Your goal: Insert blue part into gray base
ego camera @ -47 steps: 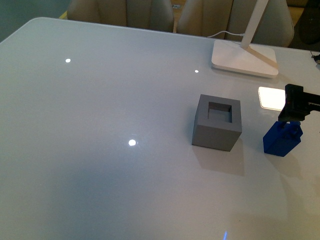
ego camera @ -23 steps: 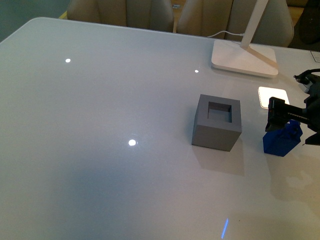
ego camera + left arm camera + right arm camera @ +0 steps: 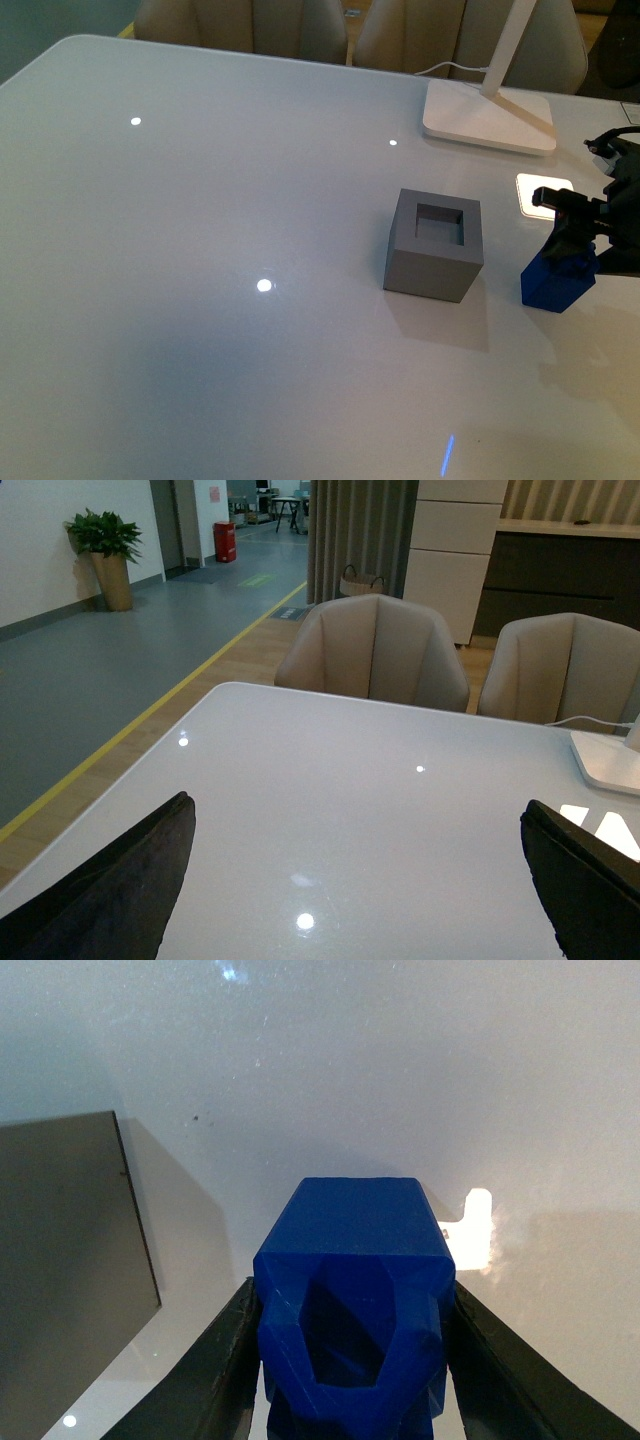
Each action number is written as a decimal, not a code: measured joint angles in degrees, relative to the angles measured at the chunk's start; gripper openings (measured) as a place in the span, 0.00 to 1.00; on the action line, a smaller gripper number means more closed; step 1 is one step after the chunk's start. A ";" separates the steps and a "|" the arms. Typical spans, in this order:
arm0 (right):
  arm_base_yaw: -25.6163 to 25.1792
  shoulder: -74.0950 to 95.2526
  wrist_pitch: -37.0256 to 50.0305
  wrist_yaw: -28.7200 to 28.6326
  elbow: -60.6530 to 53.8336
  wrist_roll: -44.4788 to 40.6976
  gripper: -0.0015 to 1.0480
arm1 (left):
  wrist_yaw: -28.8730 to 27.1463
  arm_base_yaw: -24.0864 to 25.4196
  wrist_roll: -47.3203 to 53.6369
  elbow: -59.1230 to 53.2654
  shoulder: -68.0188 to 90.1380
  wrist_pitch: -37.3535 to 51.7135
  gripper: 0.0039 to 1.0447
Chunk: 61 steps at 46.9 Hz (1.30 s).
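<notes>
The gray base (image 3: 433, 244), a matte cube with a square hole in its top, stands on the white table right of centre; its dark side (image 3: 70, 1230) also shows in the right wrist view. To its right the blue part (image 3: 556, 279) rests near the table surface, with my right gripper (image 3: 572, 240) shut on its upper end. In the right wrist view the blue part (image 3: 352, 1305) fills the space between both black fingers (image 3: 215, 1370). My left gripper (image 3: 355, 880) is open over bare table, away from both objects.
A white lamp foot (image 3: 487, 118) with a slanted stem and cable stands behind the base at the back right. A bright reflection (image 3: 545, 193) lies by the right gripper. Beige chairs (image 3: 372, 650) line the far table edge.
The right gripper has come down and closed on the blue part, which has shifted slightly left, toward the gray base. The base has not moved.
</notes>
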 joint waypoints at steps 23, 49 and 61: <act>5.38 -15.87 -6.19 -1.25 -0.81 3.67 0.42 | 0.00 0.00 0.00 0.02 0.00 0.00 0.93; 15.80 -9.64 -10.64 1.53 8.68 9.55 0.42 | 0.00 0.00 0.00 0.00 0.00 0.00 0.93; 16.57 -7.61 -11.63 1.95 10.73 10.67 0.42 | 0.00 0.00 0.00 0.00 0.00 0.00 0.93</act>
